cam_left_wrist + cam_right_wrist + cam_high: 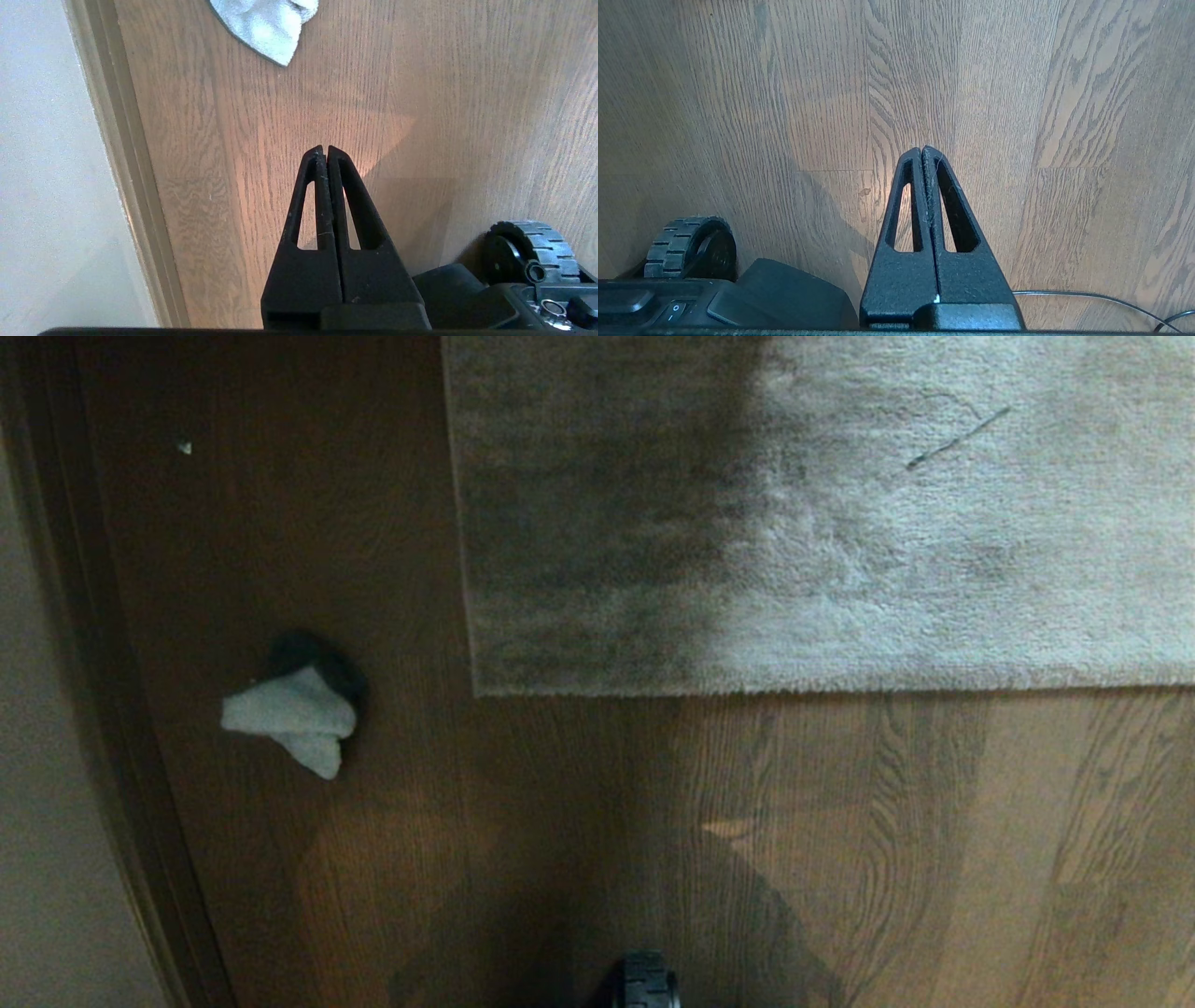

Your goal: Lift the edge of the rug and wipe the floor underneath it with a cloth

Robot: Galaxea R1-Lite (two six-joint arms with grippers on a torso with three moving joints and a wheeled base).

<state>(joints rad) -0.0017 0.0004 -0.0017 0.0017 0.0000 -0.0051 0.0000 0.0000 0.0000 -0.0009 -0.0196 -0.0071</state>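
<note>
The pale grey-beige plush rug (822, 513) lies flat at the upper right of the head view; the rug edge (840, 690) runs straight, with its corner (478, 691) near the middle. A small whitish cloth (294, 719) lies crumpled on the dark brown wooden floor (560, 821), left of the rug corner and apart from it. Its tip, the cloth (268, 23), shows ahead of my left gripper (323, 148), which hangs shut and empty above the floor (233, 140). My right gripper (921, 149) is shut and empty over bare floor (994, 93). Neither arm appears in the head view.
A wall (47, 756) with a brown skirting board (121, 709) bounds the left side. The base's wheel (646, 980) shows at the bottom centre, also the wheel (532, 252) and wheel (689, 245). A thin cable (1101, 298) lies on the floor at the right. A dark strand (957, 439) lies on the rug.
</note>
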